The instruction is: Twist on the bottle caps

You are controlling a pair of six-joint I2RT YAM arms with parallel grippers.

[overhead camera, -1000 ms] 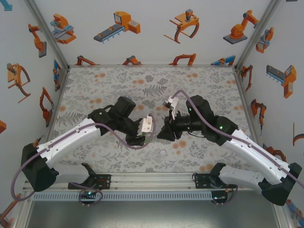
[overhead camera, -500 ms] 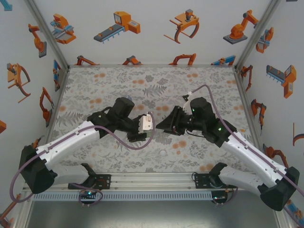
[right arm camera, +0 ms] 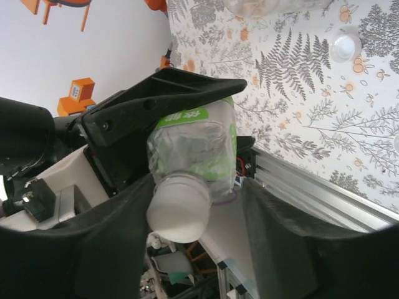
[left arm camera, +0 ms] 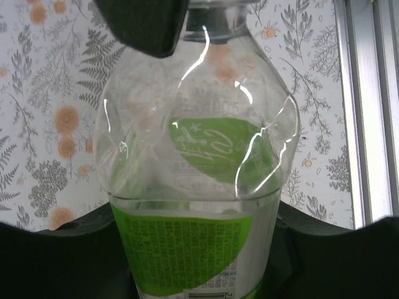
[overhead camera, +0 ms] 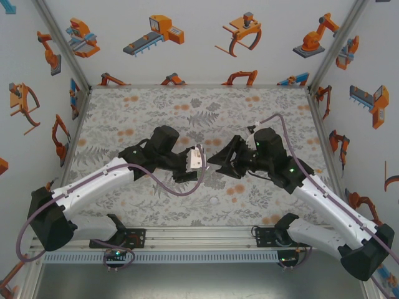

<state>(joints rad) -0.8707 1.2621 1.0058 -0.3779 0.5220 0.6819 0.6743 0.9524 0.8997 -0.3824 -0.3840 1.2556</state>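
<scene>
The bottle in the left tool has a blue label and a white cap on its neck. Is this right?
No: the label is green, not blue, as the left wrist view shows. The bottle is in the left tool, with a white cap on its neck.

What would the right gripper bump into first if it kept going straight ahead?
The cap on the bottle. It sits between the fingers of the right gripper, straight ahead, so the gripper would probably meet the cap first and then the bottle behind it.
</scene>
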